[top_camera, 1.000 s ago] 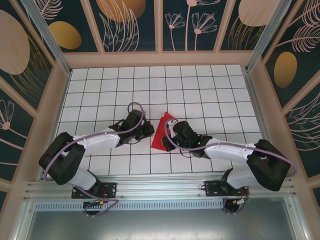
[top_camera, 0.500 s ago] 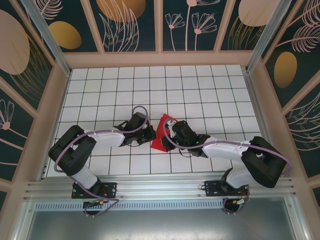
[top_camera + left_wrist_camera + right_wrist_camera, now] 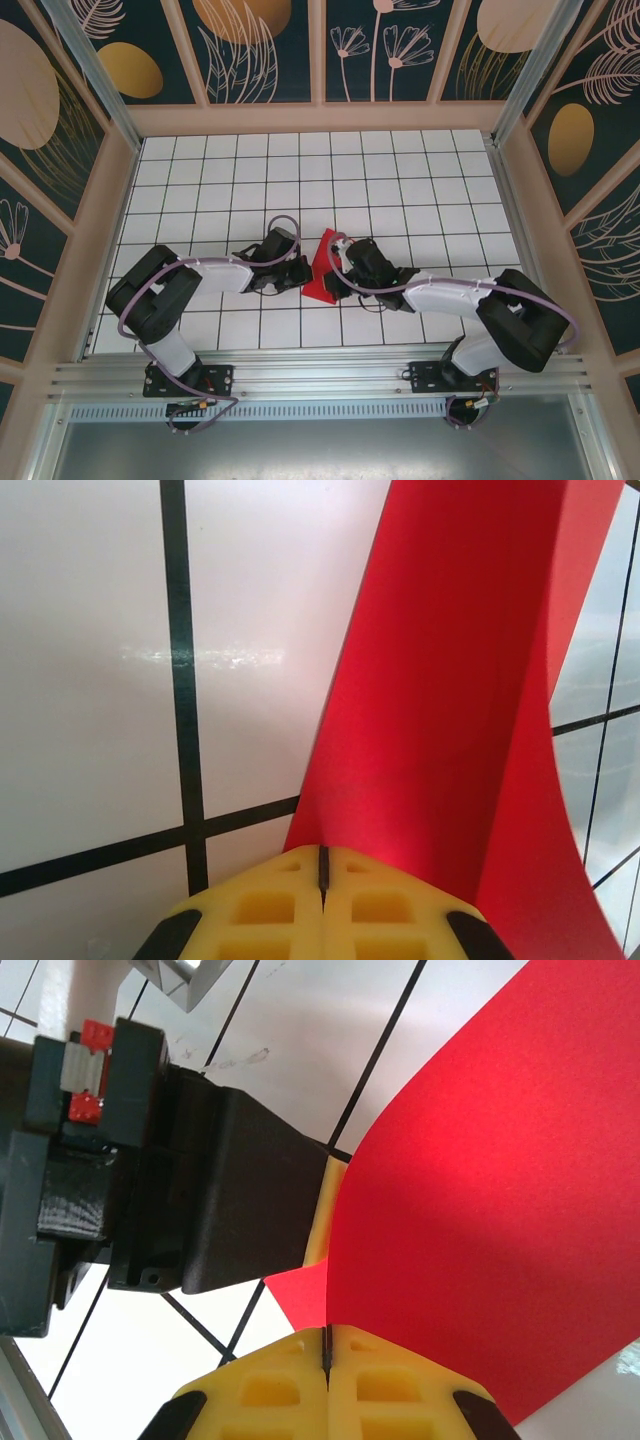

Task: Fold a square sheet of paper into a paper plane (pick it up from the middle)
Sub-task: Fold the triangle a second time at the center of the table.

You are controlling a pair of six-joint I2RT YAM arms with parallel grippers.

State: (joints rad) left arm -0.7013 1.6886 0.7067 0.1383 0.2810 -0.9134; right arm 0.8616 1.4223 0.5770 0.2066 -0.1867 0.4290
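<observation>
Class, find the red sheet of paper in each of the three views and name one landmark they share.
Top external: red sheet near the table's middle.
Left wrist: red sheet fills the right half, rising from the left tool.
Right wrist: red sheet fills the right side, rising from the right tool.
Shared landmark: black grid lines on the white table.

The square sheet of paper point(image 3: 322, 268), plain bright red, stands bowed in a smooth curve between the two grippers, one part pressed to the table under the closed tips of the left gripper point(image 3: 322, 865), another nipped at the closed tips of the right gripper point(image 3: 327, 1345)
</observation>
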